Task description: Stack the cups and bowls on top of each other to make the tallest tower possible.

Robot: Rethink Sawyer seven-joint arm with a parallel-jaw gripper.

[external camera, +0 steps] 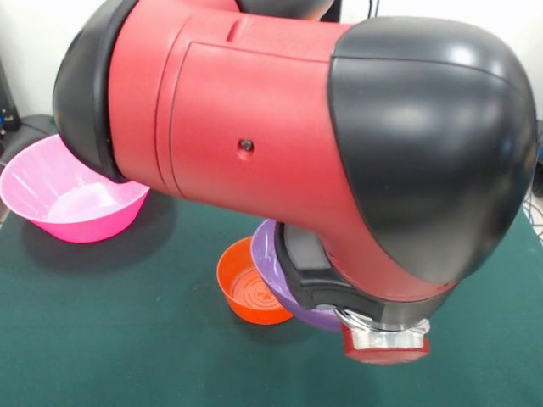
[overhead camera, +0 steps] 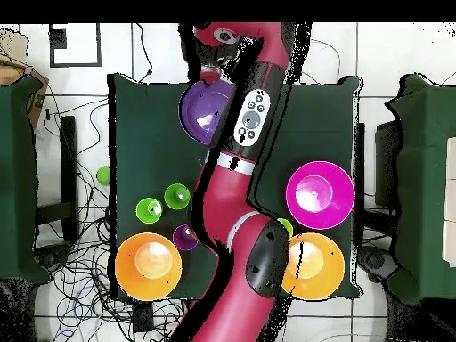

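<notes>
Purple bowl: the medium glossy purple plastic bowl is tilted, right at the gripper, above the front part of the green-covered bench, its rim leaning over the small glossy orange plastic bowl beside it. I judge this is meant for the tower, not yet seated.
Gripper: the gripper is low, right at the purple bowl, with the red and black arm filling most of the front view. I cannot tell the state of the fingers; only a metal and red mount shows.
Risk, tipping: if I move off blind, I could drag the purple bowl sideways and flip the orange one, since they touch and the purple one is tilted.
Risk, view: the arm hides the contact point in both views, so I would not see a slip.
Risk, elbow: in the overhead view the arm crosses over one big orange-yellow plastic bowl; a wide swing may catch it.
Other pieces: the big pink plastic bowl, a second big orange-yellow bowl, four small green tumbler cups and the translucent purple cup stand well apart from the purple bowl and the small orange one.
</notes>
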